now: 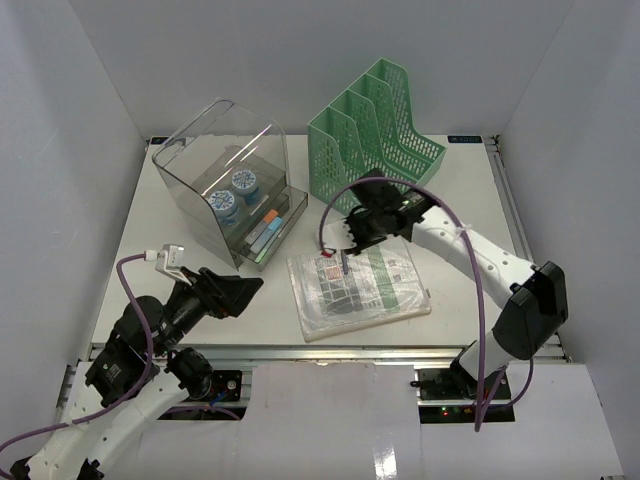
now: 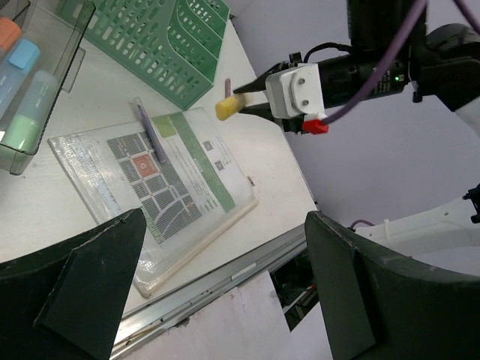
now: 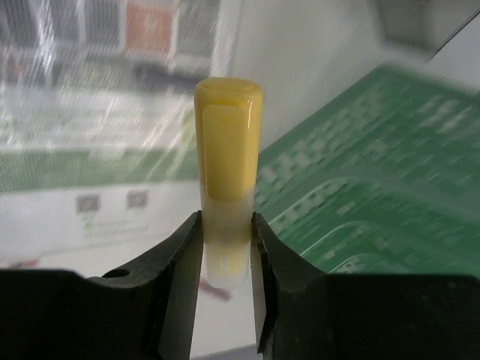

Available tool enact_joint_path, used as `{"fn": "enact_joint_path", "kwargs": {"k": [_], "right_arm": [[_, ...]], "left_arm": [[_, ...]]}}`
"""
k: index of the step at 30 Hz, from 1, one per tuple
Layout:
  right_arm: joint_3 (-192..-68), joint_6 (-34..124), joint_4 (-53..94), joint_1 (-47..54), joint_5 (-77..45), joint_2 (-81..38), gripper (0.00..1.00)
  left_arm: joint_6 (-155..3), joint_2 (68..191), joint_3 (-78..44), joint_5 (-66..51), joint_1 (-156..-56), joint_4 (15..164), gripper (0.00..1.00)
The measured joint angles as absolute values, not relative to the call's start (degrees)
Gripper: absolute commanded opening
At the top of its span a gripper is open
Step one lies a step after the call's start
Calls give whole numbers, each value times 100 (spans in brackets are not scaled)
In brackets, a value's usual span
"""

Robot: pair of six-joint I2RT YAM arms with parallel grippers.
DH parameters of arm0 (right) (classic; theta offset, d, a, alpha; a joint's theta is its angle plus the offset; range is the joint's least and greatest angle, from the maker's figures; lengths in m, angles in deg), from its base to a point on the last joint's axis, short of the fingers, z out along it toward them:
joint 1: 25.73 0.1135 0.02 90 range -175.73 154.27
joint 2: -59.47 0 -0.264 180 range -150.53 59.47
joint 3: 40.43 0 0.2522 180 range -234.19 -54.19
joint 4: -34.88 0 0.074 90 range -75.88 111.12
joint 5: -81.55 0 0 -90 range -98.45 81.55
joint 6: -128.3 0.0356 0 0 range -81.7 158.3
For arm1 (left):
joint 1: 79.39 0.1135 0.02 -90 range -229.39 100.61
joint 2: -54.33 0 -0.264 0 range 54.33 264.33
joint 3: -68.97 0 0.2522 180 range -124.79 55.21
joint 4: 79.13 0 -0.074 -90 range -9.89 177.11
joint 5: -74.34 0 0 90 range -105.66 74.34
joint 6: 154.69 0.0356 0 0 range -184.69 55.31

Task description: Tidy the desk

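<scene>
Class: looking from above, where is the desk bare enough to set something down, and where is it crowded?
Bare: the desk corner right of the green rack, and the strip left of the plastic sleeve, by the left claw. Crowded: between clear box, rack and sleeve.

Overhead cam, high at near edge, looks down on whole desk (image 1: 465, 175). Left wrist cam faces right, mid-range; right wrist cam very close. All share sleeved sheet (image 2: 172, 180), green rack (image 3: 375, 195).

White walls (image 1: 300, 50) box in my table (image 1: 465, 195) on its left, far and right sides, under soft, even light. A metal rail (image 1: 330, 353) edges the table's near side; past it, perhaps pale floor (image 1: 330, 420).
</scene>
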State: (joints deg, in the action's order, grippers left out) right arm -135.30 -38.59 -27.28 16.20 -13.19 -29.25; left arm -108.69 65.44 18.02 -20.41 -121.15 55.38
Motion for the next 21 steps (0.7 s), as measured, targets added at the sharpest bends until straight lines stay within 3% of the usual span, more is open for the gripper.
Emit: {"fn": "enact_joint_path", "kwargs": {"k": [8, 12, 14, 17, 21], "right_arm": [[-16074, -4209, -1974, 2889, -436, -5059, 10], [-16984, -4425, -1678, 3090, -220, -6041, 18], [-17099, -4533, -1596, 3167, -138, -6288, 29], [-17052, -4652, -1415, 3246, -65, -6427, 59], [-16841, -4679, -1054, 3281, 17, -6436, 71]], "left_arm": [[-10883, 6190, 1555, -2160, -12115, 5153, 98], [-10938, 5740, 1320, -2334, -12115, 4895, 98], [-10996, 5541, 1243, -2434, -12115, 4758, 98], [-11061, 5423, 1178, -2559, -12114, 4570, 98], [-11089, 5437, 1170, -2585, -12115, 4431, 98]]}}
